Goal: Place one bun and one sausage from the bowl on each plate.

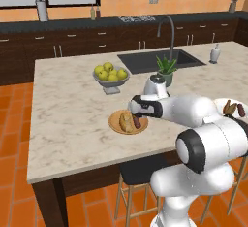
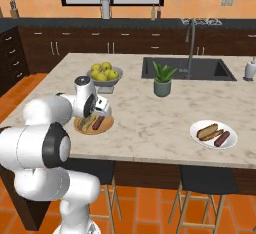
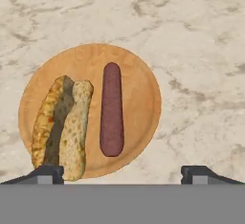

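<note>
A white robot arm is reaching over the marble tabletop (image 1: 68, 119) of a kitchen island, its end effector (image 3: 122, 174) hanging just above the tan wooden plate (image 3: 139, 82) with its two dark finger tips (image 3: 48, 173) standing wide apart and gripping nothing. On that plate a split bun (image 3: 62, 125) is lying beside a dark red sausage (image 3: 112, 109), the two side by side and lengthwise parallel, a narrow strip of bare wood showing between them. The wooden plate is sitting near the front edge of the tabletop, toward its left end, in front of a grey pedestal bowl (image 2: 105, 80) heaped with yellow-green fruit (image 2: 102, 72). Well apart to the right, also near the front edge, the white plate (image 2: 214, 134) is carrying its own bun (image 2: 206, 129) and sausage (image 2: 221, 138), the pair lying close together. A small potted plant (image 2: 162, 79) is standing between the two plates but farther back, just in front of the dark sink (image 2: 187, 68) and its tall curved tap (image 2: 190, 43). A white soap dispenser (image 2: 250, 69) is standing at the far right of the tabletop, beside the sink
</note>
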